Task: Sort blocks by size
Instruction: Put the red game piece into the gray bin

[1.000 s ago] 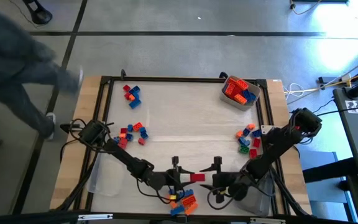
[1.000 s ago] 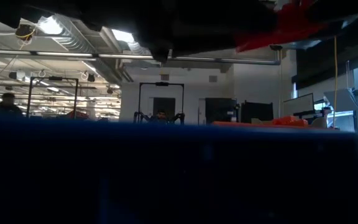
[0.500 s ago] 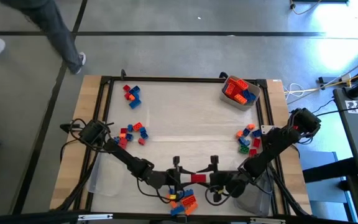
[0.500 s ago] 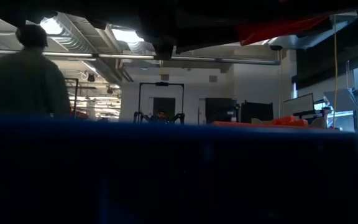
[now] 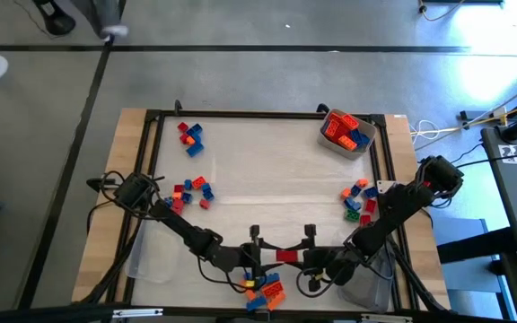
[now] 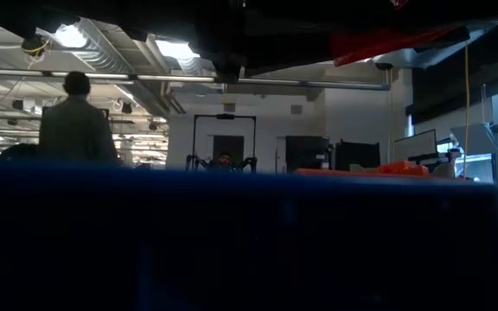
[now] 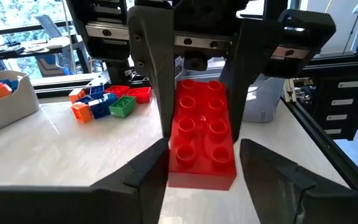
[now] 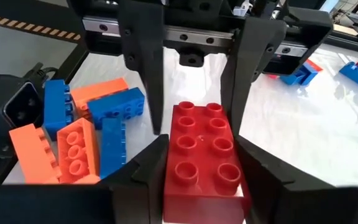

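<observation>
Two grippers meet nose to nose at the near edge of your table, with one red brick [image 5: 285, 256] bridging the gap between them. Your right gripper [image 5: 310, 257] is clamped on that brick: its fingers [image 8: 143, 167] press both long sides. Your left gripper [image 5: 260, 256] stands looser on the opposite end, with one finger [image 7: 146, 177] touching a corner and the other clear of the brick's side, so it has no grip.

For room, the table's near frame rail [image 5: 240, 309] runs close behind both grippers. A heap of orange and blue bricks [image 5: 263, 292] lies just beside the left gripper, between it and that rail. A clear tub [image 5: 372, 285] sits just beside the right gripper on its outer side, and another empty tub [image 5: 151, 262] lies well outboard of the left arm. Ahead of both grippers the white mat [image 5: 267, 170] is bare up to the far rail; the other brick clusters [image 5: 191, 190] [image 5: 359, 201] lie well off to either side.

The brick is two studs wide and four long. Its long axis runs straight from one gripper to the other, parallel to the near rail, and its studs face up.
</observation>
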You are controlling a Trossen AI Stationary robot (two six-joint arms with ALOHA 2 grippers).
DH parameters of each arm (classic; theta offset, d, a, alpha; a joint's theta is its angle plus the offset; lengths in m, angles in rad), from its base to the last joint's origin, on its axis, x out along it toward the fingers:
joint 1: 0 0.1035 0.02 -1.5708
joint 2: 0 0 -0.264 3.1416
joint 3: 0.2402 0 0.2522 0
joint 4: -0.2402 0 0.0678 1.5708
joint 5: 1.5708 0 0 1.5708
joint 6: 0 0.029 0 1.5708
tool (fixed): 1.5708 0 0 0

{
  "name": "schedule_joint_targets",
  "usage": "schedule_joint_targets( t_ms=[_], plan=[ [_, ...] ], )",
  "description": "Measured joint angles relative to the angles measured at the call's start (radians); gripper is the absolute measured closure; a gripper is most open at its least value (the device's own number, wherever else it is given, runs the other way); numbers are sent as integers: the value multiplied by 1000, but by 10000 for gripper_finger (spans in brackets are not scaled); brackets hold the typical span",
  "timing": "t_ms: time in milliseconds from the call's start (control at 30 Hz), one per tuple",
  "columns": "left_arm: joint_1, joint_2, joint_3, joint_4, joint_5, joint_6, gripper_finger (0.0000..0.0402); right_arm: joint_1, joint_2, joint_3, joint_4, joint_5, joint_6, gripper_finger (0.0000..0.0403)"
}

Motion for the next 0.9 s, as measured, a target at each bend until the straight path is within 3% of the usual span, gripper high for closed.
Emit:
schedule_joint_targets(
  t_ms=[133,333,433,667,900],
  plan=[
    [-1,-4,0,-39,-5,5,199,2,-44,0,-59,30,2,263],
    [-8,-59,0,-280,-16,-72,194,-11,-149,1,-216,163,28,261],
    [-6,-67,0,-360,-24,-114,194,-41,-218,1,-330,176,71,259],
    [-2,-66,0,-446,-26,-168,194,-207,-366,2,-612,181,144,260],
    [-1,-66,-1,-454,-26,-169,194,-456,-478,2,-851,164,165,257]
  ],
)
